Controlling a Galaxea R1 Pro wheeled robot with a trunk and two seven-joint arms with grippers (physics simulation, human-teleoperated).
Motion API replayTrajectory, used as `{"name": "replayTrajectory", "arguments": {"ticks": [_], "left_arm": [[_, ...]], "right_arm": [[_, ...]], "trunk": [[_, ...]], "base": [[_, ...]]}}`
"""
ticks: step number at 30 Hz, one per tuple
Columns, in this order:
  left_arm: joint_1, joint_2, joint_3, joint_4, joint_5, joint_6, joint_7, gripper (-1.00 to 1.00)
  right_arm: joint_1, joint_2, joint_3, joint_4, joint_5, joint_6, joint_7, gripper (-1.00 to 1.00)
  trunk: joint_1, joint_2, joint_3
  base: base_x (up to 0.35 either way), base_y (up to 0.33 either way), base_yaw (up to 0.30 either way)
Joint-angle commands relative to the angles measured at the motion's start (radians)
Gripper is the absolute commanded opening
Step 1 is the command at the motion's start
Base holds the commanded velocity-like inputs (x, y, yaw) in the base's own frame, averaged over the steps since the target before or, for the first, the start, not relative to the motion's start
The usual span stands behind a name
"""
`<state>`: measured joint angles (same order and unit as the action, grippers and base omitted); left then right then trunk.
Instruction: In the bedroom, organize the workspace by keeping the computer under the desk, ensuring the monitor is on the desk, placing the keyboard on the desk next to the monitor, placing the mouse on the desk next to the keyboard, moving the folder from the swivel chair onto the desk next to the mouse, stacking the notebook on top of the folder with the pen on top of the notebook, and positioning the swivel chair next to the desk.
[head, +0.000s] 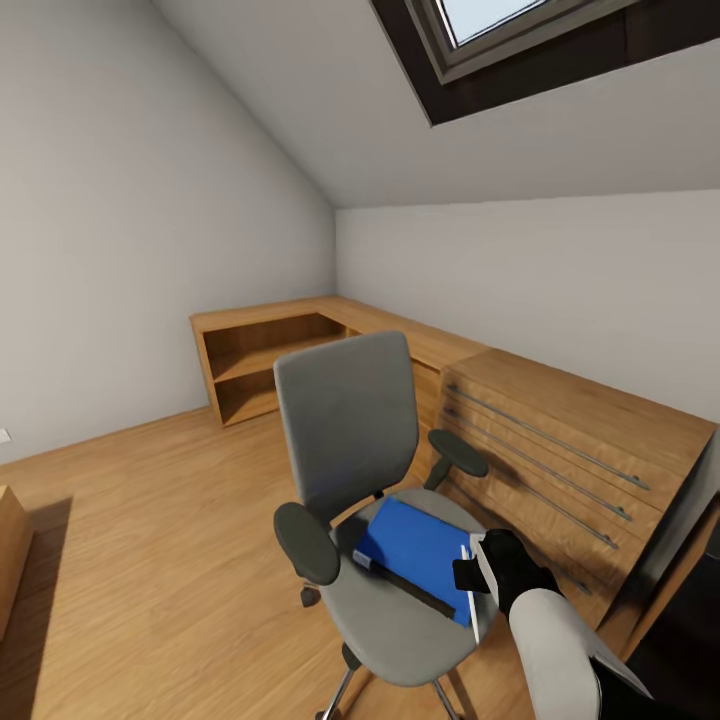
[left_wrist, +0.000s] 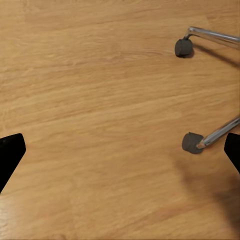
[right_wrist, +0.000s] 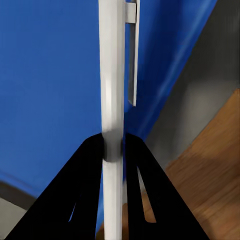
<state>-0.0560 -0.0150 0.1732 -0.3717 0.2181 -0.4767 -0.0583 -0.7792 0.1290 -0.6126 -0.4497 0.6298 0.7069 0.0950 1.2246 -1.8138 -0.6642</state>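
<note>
Two black fingers of our right gripper (right_wrist: 113, 145) close tight on the white pen (right_wrist: 112, 90), which stands upright between them with its clip turned aside; in the head view this gripper (head: 478, 577) hangs at the near right edge of the swivel chair (head: 350, 430), just above the seat; the blue folder (head: 418, 545) lies flat on the grey seat, slightly askew, and a slim dark strip, perhaps the edge of a notebook though we cannot tell, rests along its near side; our left gripper (left_wrist: 120, 150) points down at the bare wood floor (left_wrist: 90, 100) with its fingers spread wide and nothing between them; two chair casters (left_wrist: 184, 47) on chrome legs show close by; behind the chair runs a low wooden shelf unit (head: 260, 360) into the corner, and beside the chair stands a wooden drawer chest (head: 560, 450) with long metal handles.
</note>
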Motion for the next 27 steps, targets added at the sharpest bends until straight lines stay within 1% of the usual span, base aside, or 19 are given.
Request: {"name": "replayTrajectory", "arguments": {"ticks": [1,27], "left_arm": [[-0.001,0.0,0.002,0.0,0.009,-0.002,-0.006,1.0],[0.0,-0.001,0.002,0.001,0.008,-0.001,-0.006,1.0]], "right_arm": [[-0.001,0.001,-0.007,-0.003,0.009,0.003,0.009,-1.0],[-0.001,0.002,-0.009,-0.007,0.006,0.003,0.016,-1.0]], "trunk": [[-0.004,0.007,0.002],[-0.104,0.189,0.084]], "base": [[0.0,0.0,0.0],[0.0,0.0,0.0]]}}
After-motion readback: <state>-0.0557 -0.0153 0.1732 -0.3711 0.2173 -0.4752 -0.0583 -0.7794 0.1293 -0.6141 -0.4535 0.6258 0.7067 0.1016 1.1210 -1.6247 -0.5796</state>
